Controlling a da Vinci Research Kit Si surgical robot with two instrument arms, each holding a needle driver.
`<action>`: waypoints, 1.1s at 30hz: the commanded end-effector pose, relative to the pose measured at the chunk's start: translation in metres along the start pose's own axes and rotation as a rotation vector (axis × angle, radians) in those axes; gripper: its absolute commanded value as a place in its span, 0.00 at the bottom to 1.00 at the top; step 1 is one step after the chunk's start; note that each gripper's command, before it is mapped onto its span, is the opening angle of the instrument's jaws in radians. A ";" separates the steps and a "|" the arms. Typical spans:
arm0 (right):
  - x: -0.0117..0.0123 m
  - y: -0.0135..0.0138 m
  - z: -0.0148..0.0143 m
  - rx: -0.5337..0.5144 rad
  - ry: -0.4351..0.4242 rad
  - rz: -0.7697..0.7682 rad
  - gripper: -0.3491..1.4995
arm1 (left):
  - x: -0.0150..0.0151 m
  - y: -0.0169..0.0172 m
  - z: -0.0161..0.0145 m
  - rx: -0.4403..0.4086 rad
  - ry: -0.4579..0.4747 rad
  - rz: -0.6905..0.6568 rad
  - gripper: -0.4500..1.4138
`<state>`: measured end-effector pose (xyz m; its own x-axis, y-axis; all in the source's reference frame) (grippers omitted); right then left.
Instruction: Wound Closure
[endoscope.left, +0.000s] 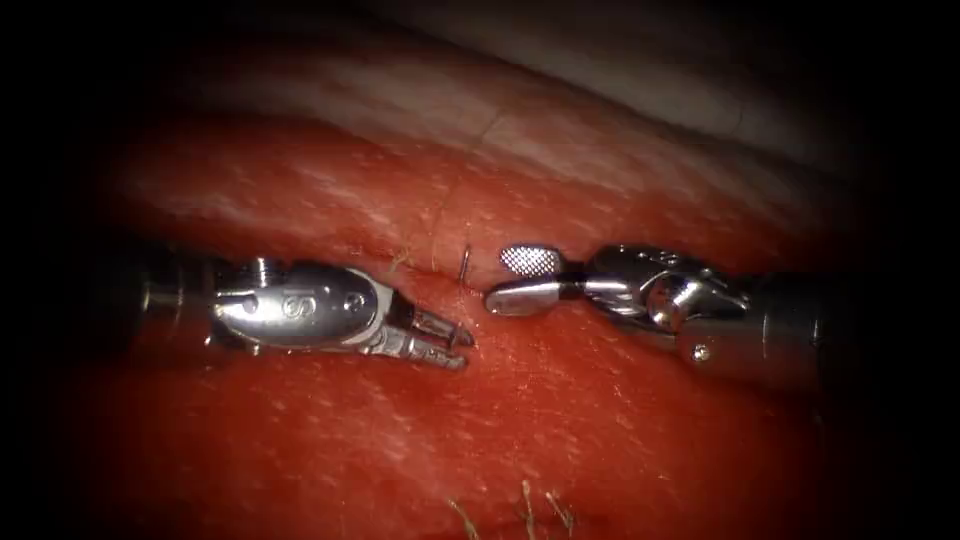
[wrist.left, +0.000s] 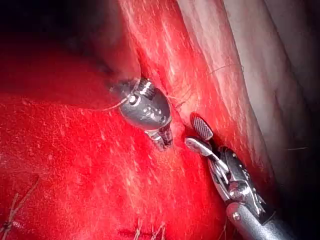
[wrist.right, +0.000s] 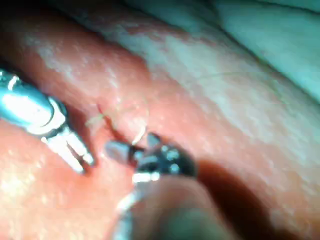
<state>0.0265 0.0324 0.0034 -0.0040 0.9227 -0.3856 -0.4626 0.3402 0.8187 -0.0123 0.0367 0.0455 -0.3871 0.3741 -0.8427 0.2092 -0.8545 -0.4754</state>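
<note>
Landmark: needle (endoscope.left: 464, 262). Short bit of it sticks out of the tissue (endoscope.left: 560, 420), standing nearly upright, the rest buried. It sits in the cut (endoscope.left: 440, 215) line, between the two tool tips. Neither tool holds it.

Left tool (endoscope.left: 448, 343): tip just left of and below the needle, jaws parted a little, grasping nothing. Tip lies low over the red, wet tissue; can't tell if it touches. Left wrist view shows the same tool (wrist.left: 164, 139) with jaws slightly apart, empty.

Right tool (endoscope.left: 510, 280): tip just right of the needle, jaws spread wide, nothing between them. Upper jaw shows its cross-hatched face, lower jaw points at the needle without touching it. Left wrist view has this tool (wrist.left: 198, 136) open too. Right wrist view shows it (wrist.right: 131, 145) next to a pale sliver that may be the needle; can't be sure.

Thread: fine strands near the cut above the needle (endoscope.left: 400, 262), course unclear. Cut thread ends (endoscope.left: 525, 510) stick up from the tissue well below the needle.
</note>
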 end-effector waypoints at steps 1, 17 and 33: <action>0.0002 -0.0001 0.0009 0.004 0.002 -0.001 0.82 | -0.0003 0.0001 0.0006 -0.001 0.016 -0.038 0.05; 0.0001 -0.0005 0.0006 0.002 0.002 -0.006 0.82 | 0.0029 0.0008 -0.0012 -0.255 0.239 -0.907 0.05; 0.0002 -0.0012 0.0002 -0.001 0.000 -0.024 0.82 | 0.0116 0.0035 -0.0075 -0.439 0.387 -0.920 0.05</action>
<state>0.0264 0.0319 0.0022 0.0092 0.9158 -0.4015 -0.4655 0.3593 0.8089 -0.0089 0.0414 0.0312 -0.2456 0.9580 -0.1479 0.3298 -0.0609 -0.9421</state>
